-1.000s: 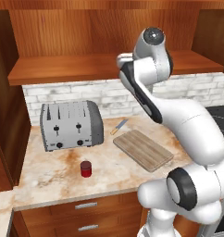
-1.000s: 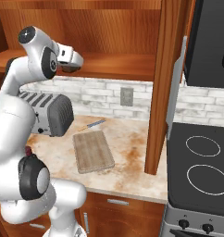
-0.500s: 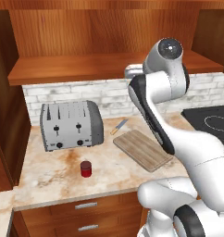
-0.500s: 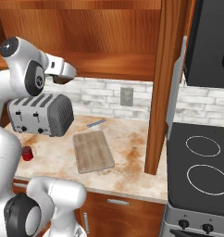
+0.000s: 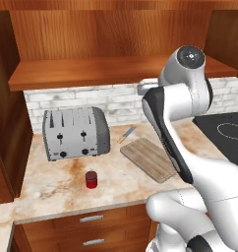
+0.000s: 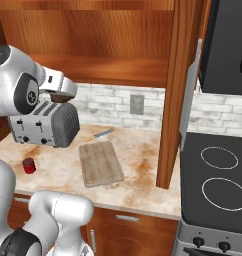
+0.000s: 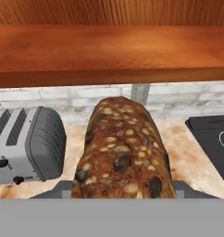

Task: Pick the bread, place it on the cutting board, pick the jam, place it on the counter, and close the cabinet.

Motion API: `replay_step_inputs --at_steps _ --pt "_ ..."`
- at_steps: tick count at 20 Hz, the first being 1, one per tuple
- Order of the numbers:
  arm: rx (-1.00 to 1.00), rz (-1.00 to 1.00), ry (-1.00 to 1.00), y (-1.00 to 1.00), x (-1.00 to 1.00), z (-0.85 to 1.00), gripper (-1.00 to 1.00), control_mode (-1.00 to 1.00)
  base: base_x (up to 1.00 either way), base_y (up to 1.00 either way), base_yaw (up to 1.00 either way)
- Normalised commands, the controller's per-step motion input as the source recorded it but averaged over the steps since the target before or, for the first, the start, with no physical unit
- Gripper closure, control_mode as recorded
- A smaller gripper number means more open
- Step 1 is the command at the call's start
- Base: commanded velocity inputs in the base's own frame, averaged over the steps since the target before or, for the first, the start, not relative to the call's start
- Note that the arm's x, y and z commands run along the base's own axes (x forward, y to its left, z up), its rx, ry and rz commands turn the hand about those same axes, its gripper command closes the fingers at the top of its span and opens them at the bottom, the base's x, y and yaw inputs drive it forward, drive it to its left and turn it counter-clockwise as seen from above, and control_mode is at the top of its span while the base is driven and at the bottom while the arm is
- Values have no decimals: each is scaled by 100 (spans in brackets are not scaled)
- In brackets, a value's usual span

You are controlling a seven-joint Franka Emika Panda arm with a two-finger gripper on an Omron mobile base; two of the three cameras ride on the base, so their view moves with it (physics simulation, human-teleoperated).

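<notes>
Hand view: bread (image 7: 123,152) clamped in gripper (image 7: 123,187), above counter (image 7: 188,152)

dark brown seeded bread (image 7: 122,152), red jam (image 5: 91,179).

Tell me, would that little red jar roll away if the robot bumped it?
Probably not while upright: the jam stands on its flat bottom on the counter. It looks short and squat, so likely hard to tip. Knocked onto its round side, though, it could roll.
</notes>
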Motion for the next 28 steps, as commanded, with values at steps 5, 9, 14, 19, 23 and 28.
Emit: replay_step_inputs --at_steps 5,9,14,19,23,28 --pt "0 0 16 -7 -34 -2 100 -100 0 0 0" --pt "0 0 13 -11 -24 -14 100 -100 0 0 0" --pt "0 0 12 -9 -21 -25 100 -100 0 0 0" --pt "0 0 2 -10 -12 -50 100 -100 0 0 0" --pt "0 0 0 -12 -1 -63 100 -100 0 0 0" --pt "0 0 0 -2 0 -65 100 -100 0 0 0"
